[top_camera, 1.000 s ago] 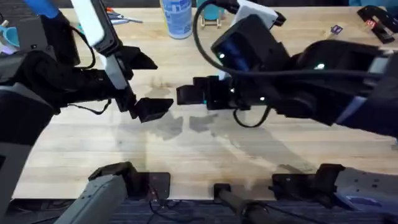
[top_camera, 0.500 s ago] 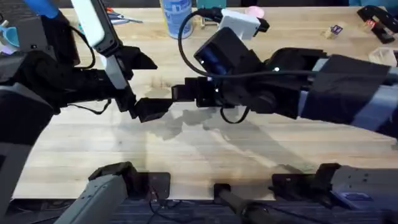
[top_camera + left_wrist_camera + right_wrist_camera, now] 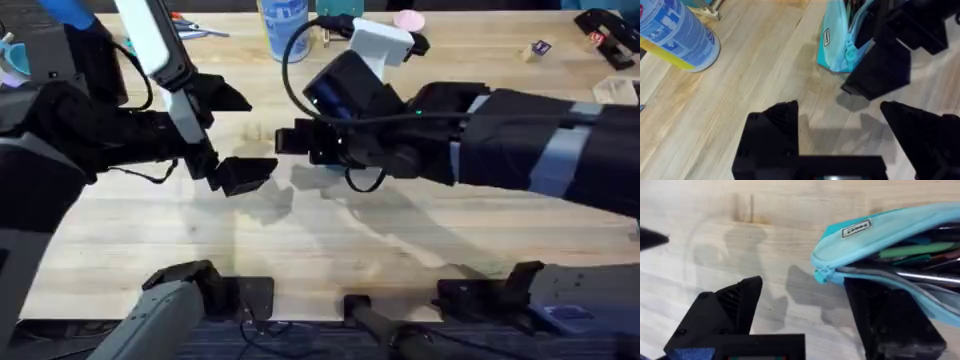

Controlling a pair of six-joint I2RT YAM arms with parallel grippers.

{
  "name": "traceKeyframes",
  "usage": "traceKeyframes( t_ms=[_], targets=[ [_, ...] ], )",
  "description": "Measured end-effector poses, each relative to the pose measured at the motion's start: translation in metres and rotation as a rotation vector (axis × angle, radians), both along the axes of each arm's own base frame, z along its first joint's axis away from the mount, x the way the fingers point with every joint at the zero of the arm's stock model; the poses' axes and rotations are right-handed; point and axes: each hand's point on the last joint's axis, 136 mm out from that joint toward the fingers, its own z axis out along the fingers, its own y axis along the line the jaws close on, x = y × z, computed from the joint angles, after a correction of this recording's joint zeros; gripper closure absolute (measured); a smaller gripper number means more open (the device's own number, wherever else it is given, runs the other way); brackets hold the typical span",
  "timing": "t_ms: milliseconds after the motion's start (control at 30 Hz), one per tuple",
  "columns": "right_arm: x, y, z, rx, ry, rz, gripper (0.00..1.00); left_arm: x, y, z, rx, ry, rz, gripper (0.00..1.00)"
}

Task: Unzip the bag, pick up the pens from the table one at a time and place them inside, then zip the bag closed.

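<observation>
Both grippers gape empty beside the light blue fabric pouch, whose unzipped mouth could snag a finger

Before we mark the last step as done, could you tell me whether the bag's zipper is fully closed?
No: in the right wrist view the bag gapes open along its zipper, with pens visible inside.

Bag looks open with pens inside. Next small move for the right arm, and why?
Probably shift the right gripper onto the zipper end of the bag and grip it to start closing. The pouch gapes with pens inside, and the gripper is open beside that end, holding nothing.
</observation>
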Motion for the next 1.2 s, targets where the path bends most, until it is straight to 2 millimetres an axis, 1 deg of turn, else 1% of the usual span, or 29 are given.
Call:
traceKeyframes(
  t_ms=[133, 200, 300, 400, 667, 767, 933, 1133, 1167, 1200],
  targets=[
    [0.007, -0.005, 0.001, 0.015, 0.005, -0.036, 0.007, 0.000, -0.001, 0.001, -0.004, -0.001, -0.002, 0.008],
    [0.010, -0.007, 0.000, 0.019, 0.008, -0.051, 0.031, 0.000, -0.001, 0.001, -0.004, -0.001, -0.002, 0.008],
    [0.012, -0.009, -0.005, 0.012, 0.018, -0.063, 0.100, 0.000, -0.001, 0.001, -0.005, -0.001, -0.002, 0.008],
    [0.013, -0.011, -0.009, -0.001, 0.023, -0.069, 0.196, 0.000, -0.001, 0.001, -0.007, -0.002, -0.003, 0.008],
    [0.015, -0.017, -0.011, -0.019, 0.023, -0.088, 0.426, 0.000, -0.001, 0.001, -0.007, -0.002, -0.003, 0.008],
    [0.015, -0.018, -0.011, -0.022, 0.022, -0.090, 0.444, 0.000, -0.001, 0.001, -0.007, -0.002, -0.003, 0.008],
    [0.016, -0.020, -0.013, -0.034, 0.025, -0.097, 0.557, 0.000, -0.001, 0.001, -0.007, -0.002, -0.003, 0.008],
    [0.015, -0.022, -0.016, -0.035, 0.037, -0.115, 0.560, 0.000, -0.001, 0.001, -0.007, -0.002, -0.003, 0.008],
    [0.014, -0.022, -0.016, -0.036, 0.039, -0.116, 0.585, 0.000, -0.001, 0.001, -0.007, -0.002, -0.003, 0.008],
    [0.014, -0.023, -0.017, -0.041, 0.040, -0.117, 0.633, 0.000, -0.001, 0.001, -0.007, -0.002, -0.003, 0.008]
  ],
)
